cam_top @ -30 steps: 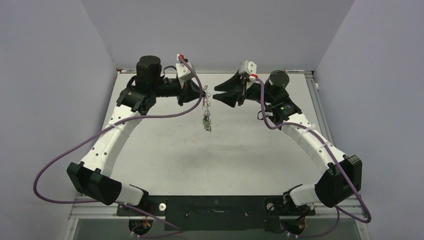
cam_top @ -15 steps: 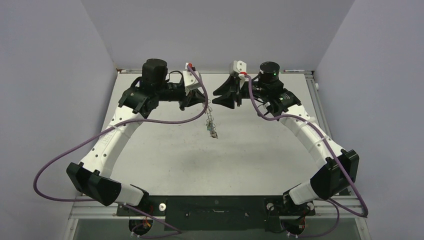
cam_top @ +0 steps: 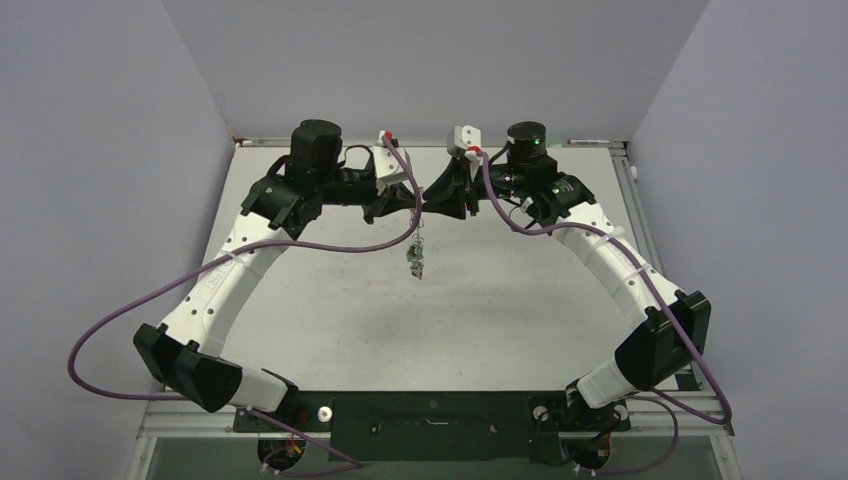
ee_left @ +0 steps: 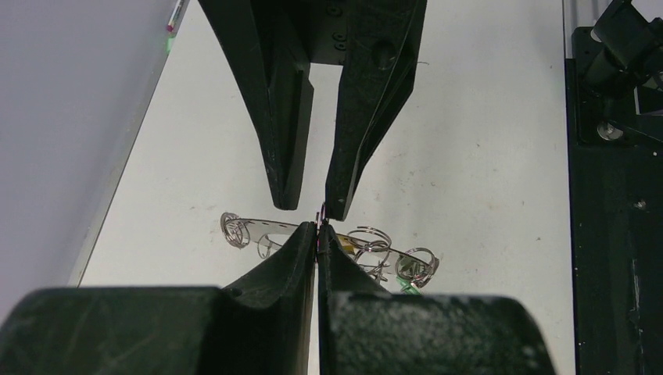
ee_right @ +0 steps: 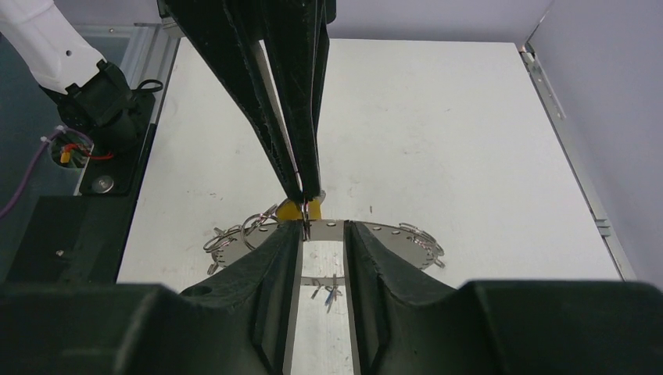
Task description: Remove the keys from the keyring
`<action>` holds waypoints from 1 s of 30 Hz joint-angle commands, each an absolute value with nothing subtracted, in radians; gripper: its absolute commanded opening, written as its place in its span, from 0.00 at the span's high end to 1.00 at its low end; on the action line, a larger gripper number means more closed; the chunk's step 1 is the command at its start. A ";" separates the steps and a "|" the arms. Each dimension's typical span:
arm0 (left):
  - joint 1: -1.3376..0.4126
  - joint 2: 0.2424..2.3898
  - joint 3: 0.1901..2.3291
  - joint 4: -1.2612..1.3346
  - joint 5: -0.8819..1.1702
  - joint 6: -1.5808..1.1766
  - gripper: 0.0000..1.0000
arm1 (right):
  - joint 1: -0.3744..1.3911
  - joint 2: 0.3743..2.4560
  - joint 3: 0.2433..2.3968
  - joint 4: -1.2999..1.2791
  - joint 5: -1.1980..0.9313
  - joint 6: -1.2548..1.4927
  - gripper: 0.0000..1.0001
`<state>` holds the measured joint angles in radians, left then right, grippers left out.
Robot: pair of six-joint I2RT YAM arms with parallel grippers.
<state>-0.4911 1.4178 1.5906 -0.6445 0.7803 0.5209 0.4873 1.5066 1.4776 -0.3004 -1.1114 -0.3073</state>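
My left gripper [cam_top: 413,208] [ee_left: 318,229] is shut on a thin wire ring. The flat grey keyring [cam_top: 416,256] hangs from that ring above the table. In the left wrist view the keyring [ee_left: 270,229] shows edge-on with small split rings, a yellow key head [ee_left: 345,246] and a green key head [ee_left: 406,284]. My right gripper [cam_top: 429,198] [ee_right: 323,229] is open, tip to tip with the left one. Its fingers straddle the keyring's rim [ee_right: 391,233] by the yellow key head [ee_right: 290,209]. Small keys [ee_right: 329,290] dangle below.
The white table [cam_top: 520,300] lies under both raised arms. Grey walls [cam_top: 120,150] close in on the left, right and back, with a metal rail [cam_top: 600,145] along the back edge. A black base plate [cam_top: 430,415] holds the arm bases.
My right gripper has come down a little, still close to the left gripper's tips. The left gripper has shifted slightly toward the arm bases, and the keyring still hangs from it.
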 commanded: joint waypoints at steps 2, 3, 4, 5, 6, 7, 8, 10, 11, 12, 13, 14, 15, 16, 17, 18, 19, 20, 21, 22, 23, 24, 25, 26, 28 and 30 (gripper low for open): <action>-0.506 1.420 1.666 -0.628 0.784 0.528 1.00 | 0.511 1.534 1.533 -0.277 -1.123 -0.332 0.75; -0.508 1.422 1.669 -0.630 0.782 0.524 1.00 | 0.512 1.537 1.534 -0.276 -1.129 -0.333 0.76; -0.509 1.425 1.672 -0.630 0.781 0.518 1.00 | 0.513 1.539 1.536 -0.276 -1.134 -0.336 0.77; -0.508 1.427 1.672 -0.630 0.783 0.516 1.00 | 0.515 1.541 1.540 -0.276 -1.139 -0.337 0.79; -0.509 1.427 1.671 -0.628 0.783 0.516 1.00 | 0.515 1.545 1.545 -0.278 -1.148 -0.341 0.86; -0.509 1.425 1.668 -0.621 0.781 0.515 1.00 | 0.515 1.548 1.549 -0.284 -1.157 -0.350 0.93; -0.509 1.425 1.666 -0.621 0.779 0.516 1.00 | 0.515 1.553 1.553 -0.287 -1.164 -0.353 0.94; -0.507 1.425 1.667 -0.624 0.779 0.521 1.00 | 0.514 1.550 1.554 -0.279 -1.167 -0.353 0.95; -0.503 1.422 1.663 -0.624 0.781 0.522 1.00 | 0.512 1.543 1.546 -0.263 -1.161 -0.348 0.95; -0.501 1.419 1.659 -0.623 0.780 0.520 1.00 | 0.510 1.532 1.530 -0.232 -1.149 -0.336 0.95; -0.499 1.416 1.655 -0.625 0.776 0.519 1.00 | 0.507 1.517 1.505 -0.185 -1.140 -0.314 0.95; -0.498 1.413 1.653 -0.624 0.763 0.511 1.00 | 0.502 1.502 1.475 -0.125 -1.131 -0.281 0.95; -0.495 1.413 1.650 -0.626 0.756 0.506 1.00 | 0.494 1.489 1.447 -0.068 -1.121 -0.250 0.95; -0.493 1.412 1.647 -0.626 0.751 0.504 1.00 | 0.489 1.478 1.426 -0.028 -1.114 -0.224 0.95; -0.491 1.408 1.644 -0.626 0.746 0.503 1.00 | 0.487 1.473 1.413 0.006 -1.105 -0.201 0.95; -0.492 1.406 1.641 -0.623 0.740 0.504 1.00 | 0.483 1.470 1.402 0.044 -1.099 -0.177 0.95; -0.490 1.405 1.639 -0.623 0.737 0.503 1.00 | 0.478 1.465 1.392 0.078 -1.096 -0.153 0.95; -0.489 1.405 1.637 -0.623 0.735 0.499 1.00 | 0.475 1.458 1.376 0.123 -1.088 -0.128 0.95; -0.485 1.405 1.635 -0.620 0.732 0.492 1.00 | 0.473 1.450 1.357 0.165 -1.078 -0.106 0.95; -0.482 1.405 1.632 -0.612 0.729 0.478 1.00 | 0.470 1.439 1.339 0.211 -1.069 -0.082 0.95; -0.477 1.405 1.628 -0.603 0.727 0.466 1.00 | 0.465 1.430 1.313 0.255 -1.060 -0.047 0.95; -0.472 1.404 1.625 -0.593 0.725 0.452 1.00 | 0.462 1.424 1.298 0.299 -1.054 -0.031 0.95; -0.467 1.405 1.622 -0.583 0.725 0.443 1.00 | 0.458 1.419 1.286 0.329 -1.052 -0.009 0.95; -0.465 1.404 1.617 -0.577 0.722 0.434 1.00 | 0.456 1.417 1.273 0.355 -1.047 -0.001 0.95; -0.461 1.399 1.606 -0.556 0.714 0.417 1.00 | 0.450 1.409 1.251 0.432 -1.042 0.060 0.95; -0.459 1.397 1.596 -0.547 0.711 0.415 1.00 | 0.443 1.406 1.229 0.503 -1.036 0.107 0.95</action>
<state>-0.4683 1.4300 1.6081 -0.6067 0.7189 0.4549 0.4610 1.4693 1.2484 0.2134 -1.0611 -0.0143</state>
